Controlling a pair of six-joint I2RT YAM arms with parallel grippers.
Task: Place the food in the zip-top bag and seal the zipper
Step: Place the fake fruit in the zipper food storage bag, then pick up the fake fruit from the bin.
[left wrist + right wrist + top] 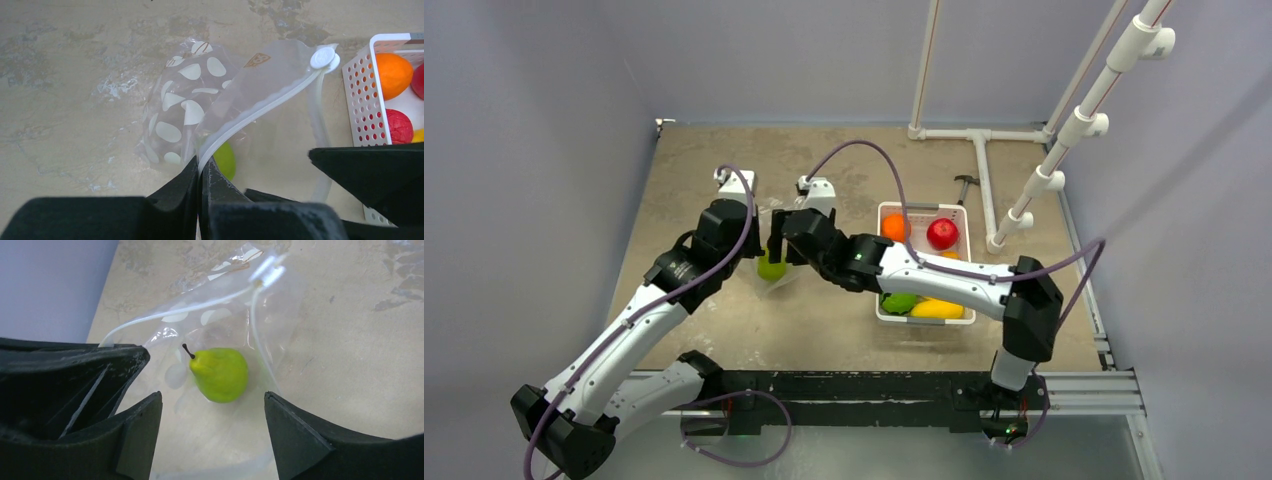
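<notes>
Pear (220, 374) in bag (185, 105), left of basket (362, 95)

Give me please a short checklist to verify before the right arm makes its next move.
1. Left gripper shut on the zipper, mouth held open: ok.
2. Green pear lying inside the zip-top bag: ok.
3. Right gripper open, not touching the pear: ok.
4. All food bagged: not ok; orange fruit and red fruit sit in the white basket.
5. Zipper sealed: not ok.

A lab test cell: bare lilac walls (534, 150), stained tabletop (824, 325), white pipe frame (986, 185), black mounting rail (854, 385).
</notes>
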